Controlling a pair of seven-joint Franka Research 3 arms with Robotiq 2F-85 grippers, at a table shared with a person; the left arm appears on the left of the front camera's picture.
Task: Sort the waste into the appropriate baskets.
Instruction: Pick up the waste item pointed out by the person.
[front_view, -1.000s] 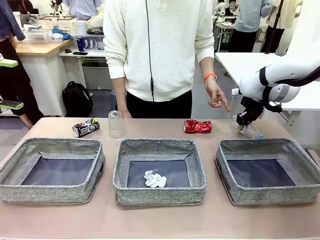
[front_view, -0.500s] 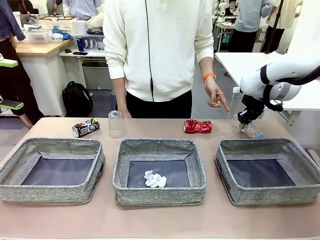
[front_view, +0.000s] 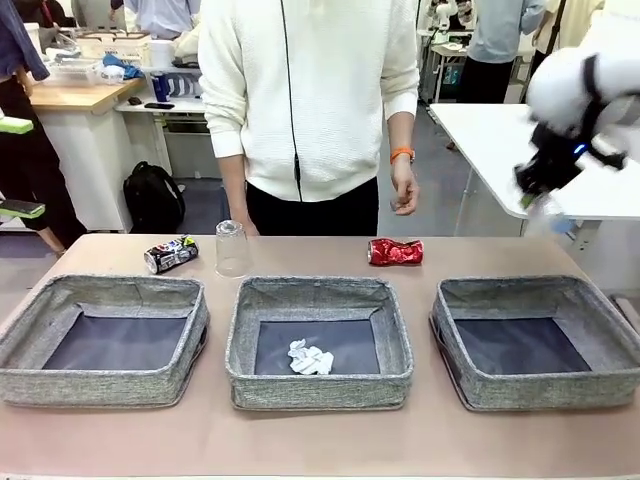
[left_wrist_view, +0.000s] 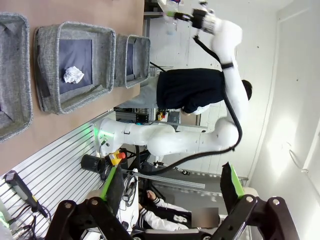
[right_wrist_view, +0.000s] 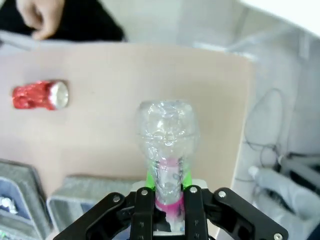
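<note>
No print is legible to me: the clear pink-labelled bottle (right_wrist_view: 167, 135) shows only a pink band, the dark printed can (front_view: 171, 254) a blur. Since 1 s ago my right gripper (right_wrist_view: 167, 182) has lifted the bottle off the table (front_view: 300, 440), high beyond the right basket (front_view: 535, 289). Its fingers are clamped on the bottle's middle. My left gripper (left_wrist_view: 172, 185) is spread wide, holding nothing.
</note>
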